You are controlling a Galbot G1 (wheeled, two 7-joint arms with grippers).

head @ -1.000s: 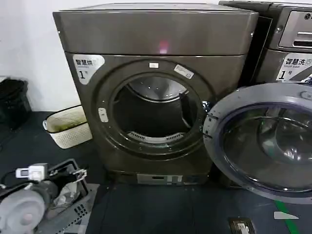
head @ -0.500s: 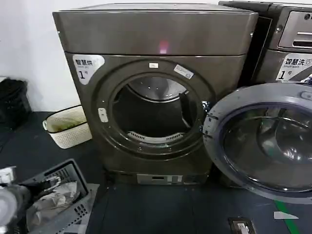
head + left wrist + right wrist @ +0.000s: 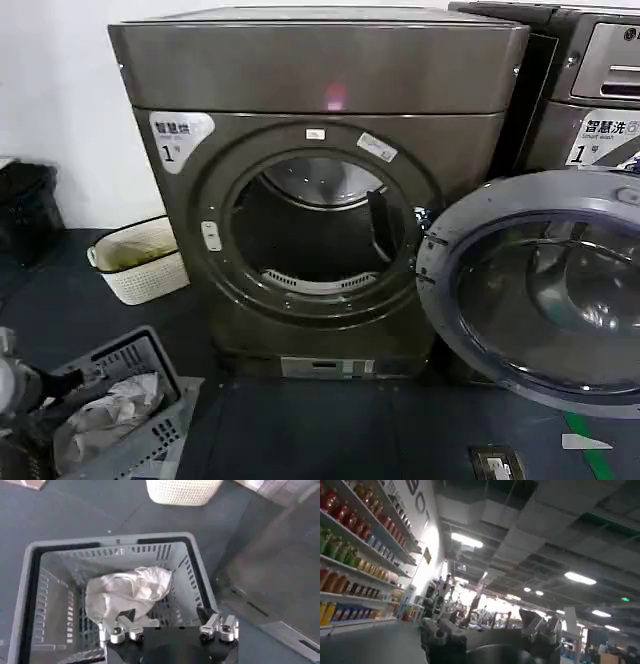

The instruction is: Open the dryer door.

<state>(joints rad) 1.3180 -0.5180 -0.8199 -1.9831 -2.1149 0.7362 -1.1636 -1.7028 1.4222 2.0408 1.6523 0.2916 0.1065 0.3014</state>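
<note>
The dryer door (image 3: pixel 545 290) stands fully swung open at the right of the head frame, its grey inner face showing; the drum mouth of the dryer (image 3: pixel 320 180) at centre frame is exposed.

Task judged complete. The left gripper (image 3: pixel 167 626), jaws spread and holding nothing, hangs over a grey basket (image 3: pixel 30 600) with a pale cloth (image 3: pixel 130 592) in it at the lower left of the head frame, well apart from the door. The right gripper (image 3: pixel 490 630), also spread and empty, points at a ceiling and shelves. Risk: the unlatched door could swing back if an arm brushed it, or the left arm could snag the basket rim on retreat. A cream bin (image 3: pixel 140 258) sits beside the dryer.
</note>
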